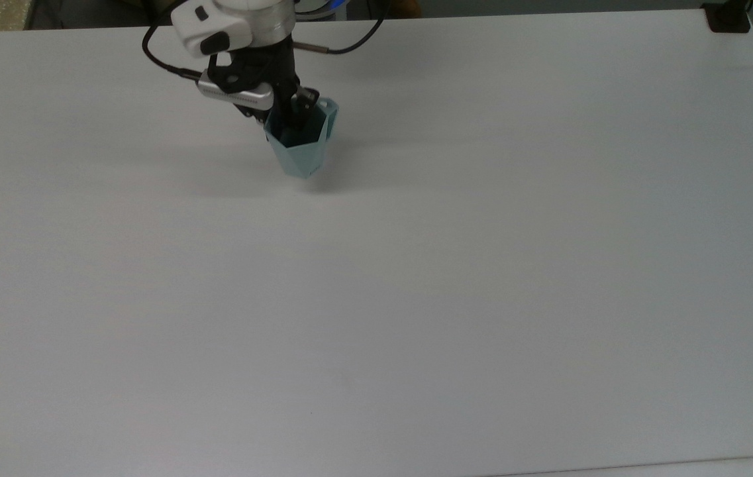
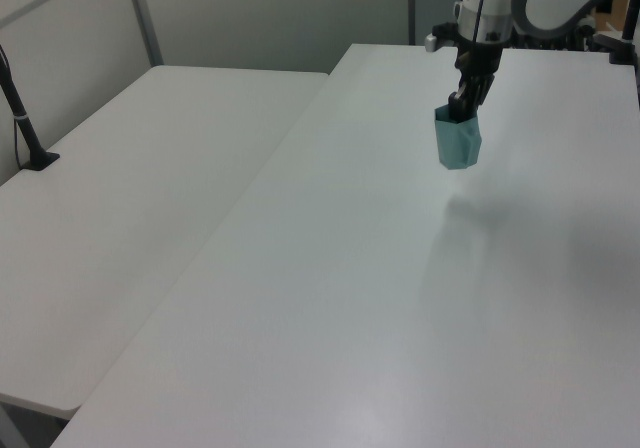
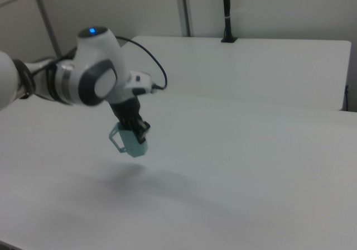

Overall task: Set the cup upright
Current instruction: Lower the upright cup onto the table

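The cup (image 1: 301,147) is a pale teal faceted mug, hanging mouth up with its narrow base toward the white table (image 1: 416,278). My gripper (image 1: 291,111) is shut on its rim, with one finger inside the mouth and one outside. In the left view the cup (image 2: 458,142) hangs under the gripper (image 2: 463,104) near the far end of the table. In the right view the cup (image 3: 134,143) floats a little above the tabletop, its angular handle on the right view's left, with the gripper (image 3: 138,129) above it. The cup's shadow lies apart from it.
A black cable (image 1: 356,45) loops from the wrist. A black clamp (image 1: 726,17) sits at the table's far right corner in the top view. A second white table (image 2: 120,228) with a black post (image 2: 22,108) stands beside it on the left view's left.
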Controlling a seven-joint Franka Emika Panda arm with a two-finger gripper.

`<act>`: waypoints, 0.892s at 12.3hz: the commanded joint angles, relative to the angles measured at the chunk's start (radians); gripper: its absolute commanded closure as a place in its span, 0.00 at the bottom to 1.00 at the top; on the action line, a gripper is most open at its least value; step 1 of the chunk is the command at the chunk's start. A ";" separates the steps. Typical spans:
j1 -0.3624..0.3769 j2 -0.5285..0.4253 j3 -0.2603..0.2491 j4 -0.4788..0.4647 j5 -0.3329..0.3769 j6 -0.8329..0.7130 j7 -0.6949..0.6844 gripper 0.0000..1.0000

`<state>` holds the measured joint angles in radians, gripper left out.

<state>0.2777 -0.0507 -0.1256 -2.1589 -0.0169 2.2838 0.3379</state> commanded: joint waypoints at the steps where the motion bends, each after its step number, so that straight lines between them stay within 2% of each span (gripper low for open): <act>1: 0.008 -0.023 -0.037 -0.104 0.074 0.140 -0.014 1.00; 6: 0.005 0.048 -0.039 -0.107 0.074 0.184 -0.014 1.00; 11: 0.008 0.069 -0.039 -0.104 0.074 0.203 -0.014 1.00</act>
<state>0.2778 0.0175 -0.1592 -2.2585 0.0289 2.4573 0.3379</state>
